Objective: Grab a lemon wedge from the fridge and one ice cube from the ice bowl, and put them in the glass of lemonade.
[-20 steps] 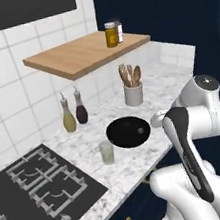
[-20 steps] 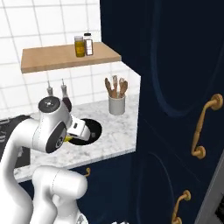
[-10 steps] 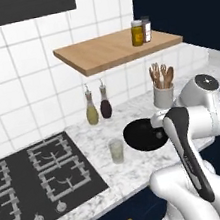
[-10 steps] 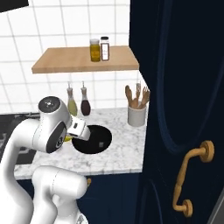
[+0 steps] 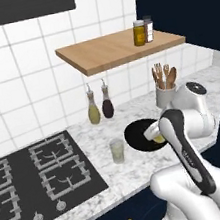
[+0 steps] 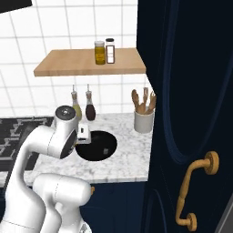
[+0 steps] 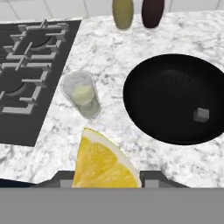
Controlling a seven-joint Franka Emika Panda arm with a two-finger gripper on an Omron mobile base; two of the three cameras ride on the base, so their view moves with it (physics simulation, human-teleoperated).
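Since the earlier frame the base had driven on, so the whole scene shifted sideways in both base views; the things on the counter had not moved. The claw [image 7: 106, 177] was clamped on the lemon wedge [image 7: 104, 162], which sat between its tips. Ahead of the claw and slightly left stood the glass of lemonade [image 7: 82, 95] on the marble counter [image 7: 109, 48]. Ahead and to its right lay the black bowl [image 7: 175, 98] with one ice cube [image 7: 201, 114] inside. The stove [image 7: 26, 74] lay far left.
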